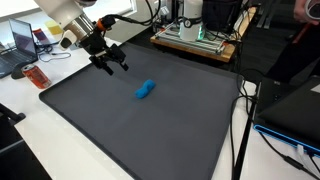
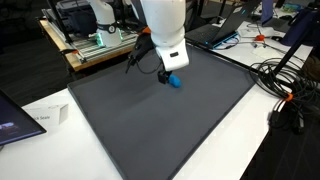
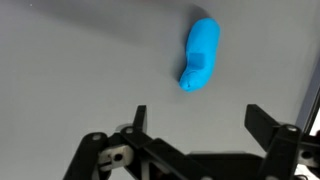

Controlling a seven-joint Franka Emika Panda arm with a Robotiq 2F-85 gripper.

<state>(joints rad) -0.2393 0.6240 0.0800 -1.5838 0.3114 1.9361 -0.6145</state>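
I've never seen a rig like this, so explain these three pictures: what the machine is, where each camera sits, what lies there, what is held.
The white machine is a robot arm with a black two-fingered gripper at its end. Two pictures come from cameras standing outside the robot, at different places. The third comes from a camera on the wrist, looking past the gripper's fingers. A dark mat is the work surface, and on it lies one small blue object. The gripper is open and holds nothing; the small blue object lies just ahead of it, untouched.
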